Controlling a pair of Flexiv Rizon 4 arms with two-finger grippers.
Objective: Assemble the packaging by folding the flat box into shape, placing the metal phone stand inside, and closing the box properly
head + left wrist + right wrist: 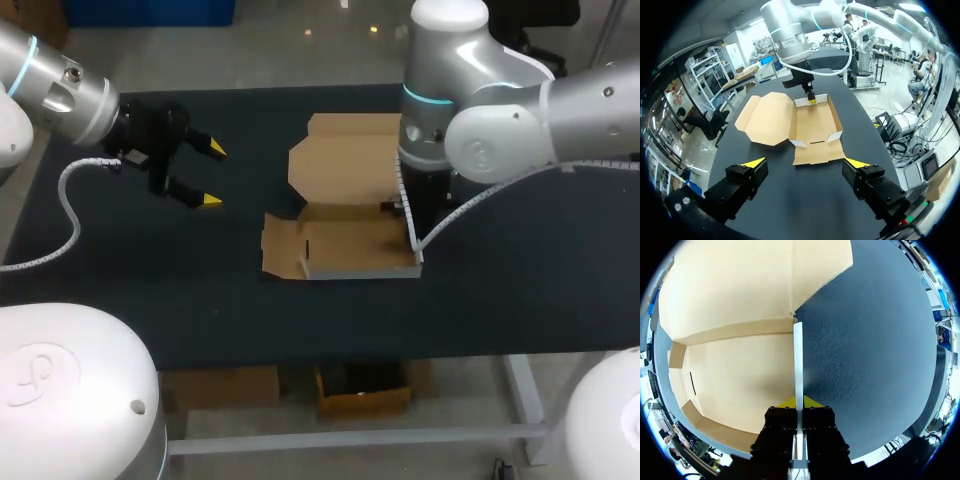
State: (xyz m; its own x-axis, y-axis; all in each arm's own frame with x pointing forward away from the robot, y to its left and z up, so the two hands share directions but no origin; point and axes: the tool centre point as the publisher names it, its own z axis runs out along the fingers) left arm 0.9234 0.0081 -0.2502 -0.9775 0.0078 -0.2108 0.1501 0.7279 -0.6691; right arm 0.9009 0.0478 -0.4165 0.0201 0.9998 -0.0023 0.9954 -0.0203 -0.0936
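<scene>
Cardboard box point(345, 240) sits mid-desk, half formed: low walls up, lid flap point(345, 165) flat on the far side. Prob. light, thin, bends at creases, crushes easily; best held by a wall edge. Right tool point(799, 401) pinches its right-end wall, fingers narrow. Box interior empty; no phone stand in view. Left tool point(212, 175) spread wide, well apart over desk point(500, 300).

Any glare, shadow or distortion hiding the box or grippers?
Head view: even light, no glare on the cardboard box; the right arm covers one side. Left wrist view: fisheye bows the table edge. Right wrist view: box wall clear, pinched by the right gripper.
</scene>
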